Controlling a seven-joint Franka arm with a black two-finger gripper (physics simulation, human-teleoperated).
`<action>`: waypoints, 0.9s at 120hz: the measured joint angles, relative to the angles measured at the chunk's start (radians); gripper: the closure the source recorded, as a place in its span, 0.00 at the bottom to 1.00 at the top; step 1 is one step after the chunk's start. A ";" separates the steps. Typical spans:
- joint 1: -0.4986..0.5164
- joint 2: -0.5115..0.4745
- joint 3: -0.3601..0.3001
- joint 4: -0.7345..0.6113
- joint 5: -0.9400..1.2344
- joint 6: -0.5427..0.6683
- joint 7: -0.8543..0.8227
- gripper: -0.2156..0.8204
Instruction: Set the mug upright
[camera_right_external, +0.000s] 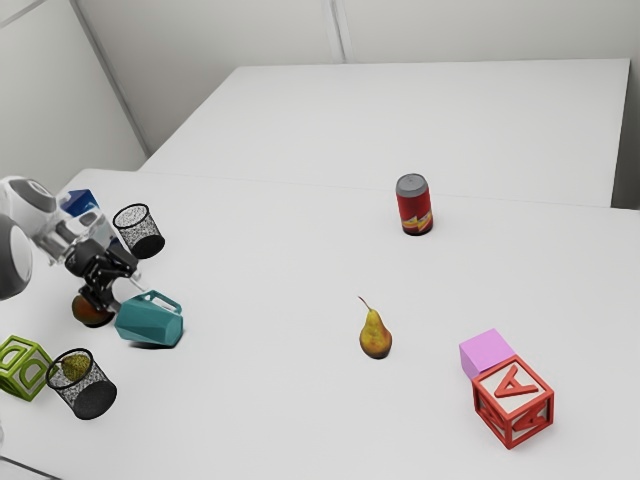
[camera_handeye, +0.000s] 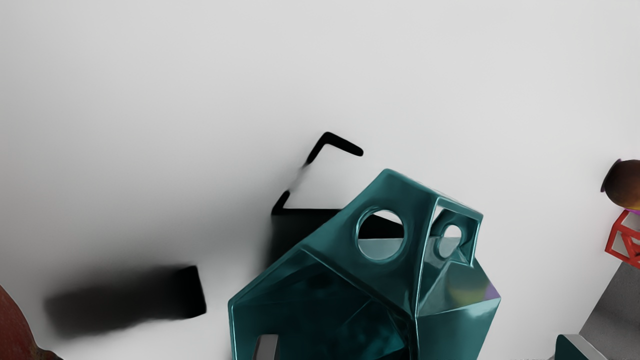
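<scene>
Exterior view, mug: teal, on its side on the table (camera_right_external: 270, 400), just beside your gripper (camera_right_external: 124, 294).
Exterior view, progress: you have the mug (camera_right_external: 150, 325) within reach; gripping and righting it look left to do.
Wrist view, fingers (camera_handeye: 267, 349): wide apart, one over the mug's mouth, the other beyond its outside.
Wrist view, hold: none; you can't tell whether one finger touches.

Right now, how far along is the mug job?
Done: the gripper has its open fingers at the mug. In hand: nothing, since a gap shows between one finger and the mug's wall. Left: the mug lies on its side, so probably grip, turn upright, release.
</scene>
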 joint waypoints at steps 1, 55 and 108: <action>0.001 0.000 0.000 0.000 -0.002 -0.001 0.000 0.21; 0.021 0.017 0.001 -0.006 -0.074 -0.045 -0.010 0.24; 0.009 0.017 -0.001 -0.013 -0.095 -0.050 -0.055 0.35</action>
